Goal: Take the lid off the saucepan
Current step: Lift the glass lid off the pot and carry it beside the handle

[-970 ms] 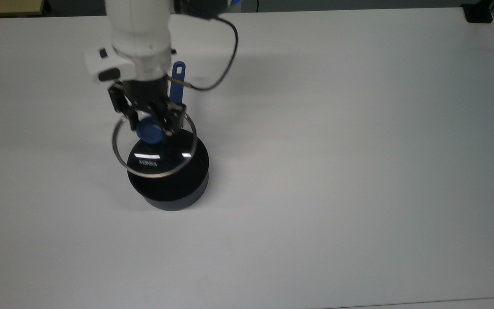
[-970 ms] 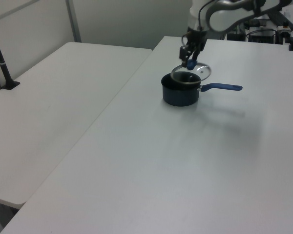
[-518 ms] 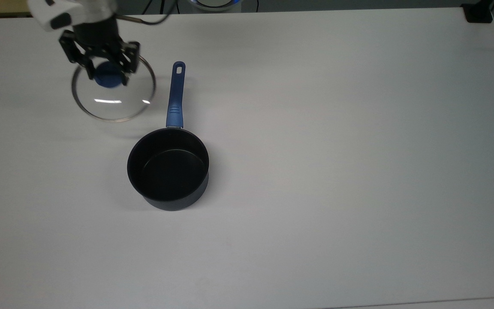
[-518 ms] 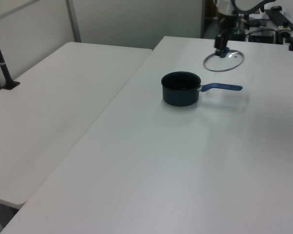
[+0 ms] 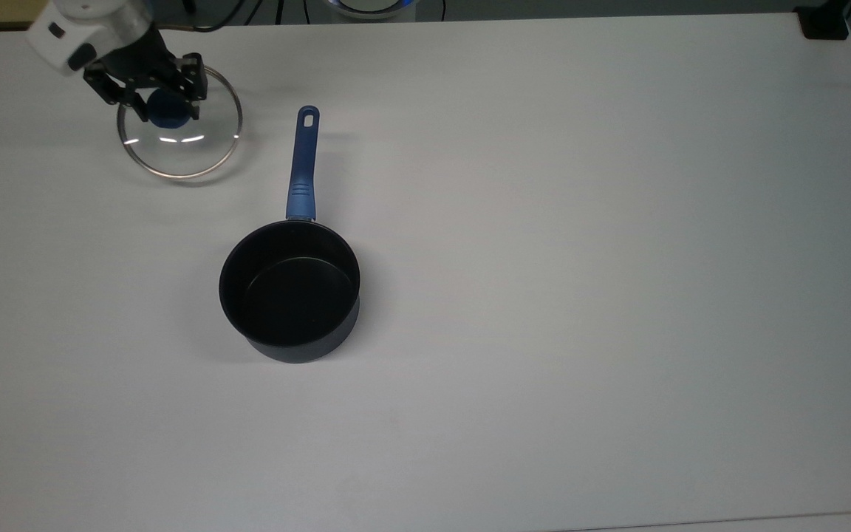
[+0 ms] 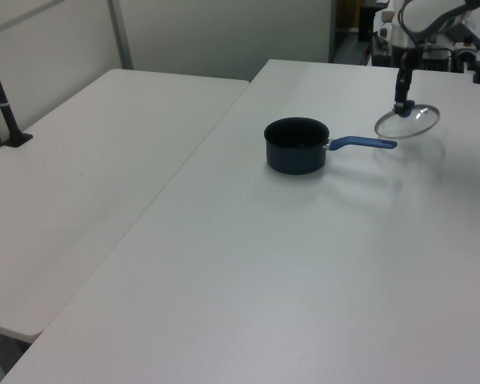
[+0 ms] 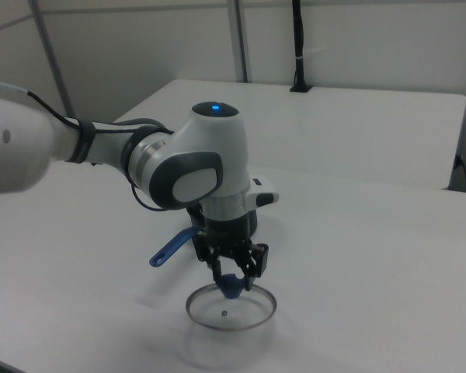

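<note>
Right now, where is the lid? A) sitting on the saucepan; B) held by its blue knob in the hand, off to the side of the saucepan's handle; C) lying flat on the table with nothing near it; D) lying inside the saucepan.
B: the hand grips the knob of the lid, clear of the open saucepan.

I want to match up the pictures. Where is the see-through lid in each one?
Top view: the lid is near the upper left corner, held by the gripper at its blue knob.
Left view: the lid is at the upper right, past the end of the pan's handle.
Right view: the lid is at the bottom centre, under the arm.
Shared landmark: the saucepan's blue handle, beside the lid in every view.
</note>
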Available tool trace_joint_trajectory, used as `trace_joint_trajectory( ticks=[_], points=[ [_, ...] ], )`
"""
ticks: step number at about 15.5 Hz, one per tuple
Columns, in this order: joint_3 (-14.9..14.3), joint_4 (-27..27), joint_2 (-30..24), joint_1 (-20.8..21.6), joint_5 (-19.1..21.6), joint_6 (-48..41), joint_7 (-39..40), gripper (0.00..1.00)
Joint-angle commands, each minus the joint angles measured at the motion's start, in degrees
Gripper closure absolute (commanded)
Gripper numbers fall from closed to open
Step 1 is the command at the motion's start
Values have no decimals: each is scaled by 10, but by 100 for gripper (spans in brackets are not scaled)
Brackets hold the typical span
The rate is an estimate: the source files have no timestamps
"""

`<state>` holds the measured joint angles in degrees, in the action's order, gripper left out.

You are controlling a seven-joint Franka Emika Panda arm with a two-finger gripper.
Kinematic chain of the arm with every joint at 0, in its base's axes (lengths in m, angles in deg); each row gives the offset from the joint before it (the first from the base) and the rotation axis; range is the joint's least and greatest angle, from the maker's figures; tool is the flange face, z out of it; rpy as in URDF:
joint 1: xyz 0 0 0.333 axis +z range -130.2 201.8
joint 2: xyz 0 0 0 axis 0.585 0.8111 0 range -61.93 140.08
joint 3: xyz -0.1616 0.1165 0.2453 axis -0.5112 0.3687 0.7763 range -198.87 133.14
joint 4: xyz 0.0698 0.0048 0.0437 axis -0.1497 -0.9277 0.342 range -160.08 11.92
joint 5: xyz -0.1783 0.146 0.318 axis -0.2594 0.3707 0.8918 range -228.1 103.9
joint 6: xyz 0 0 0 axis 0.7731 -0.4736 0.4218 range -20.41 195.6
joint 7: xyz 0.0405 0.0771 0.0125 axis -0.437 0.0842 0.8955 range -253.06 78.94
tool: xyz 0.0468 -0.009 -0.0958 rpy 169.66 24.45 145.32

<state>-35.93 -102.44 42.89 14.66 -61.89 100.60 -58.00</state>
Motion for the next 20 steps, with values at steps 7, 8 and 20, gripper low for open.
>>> trace_joint_trajectory(
  ticks=[7, 8, 20],
  points=[
    [2, -13, 31, 31, 87, 28, 0, 46],
    [1, -13, 38, 37, 87, 33, -7, 46],
    [2, 32, 36, 59, 87, 9, -87, 0]
  ],
)
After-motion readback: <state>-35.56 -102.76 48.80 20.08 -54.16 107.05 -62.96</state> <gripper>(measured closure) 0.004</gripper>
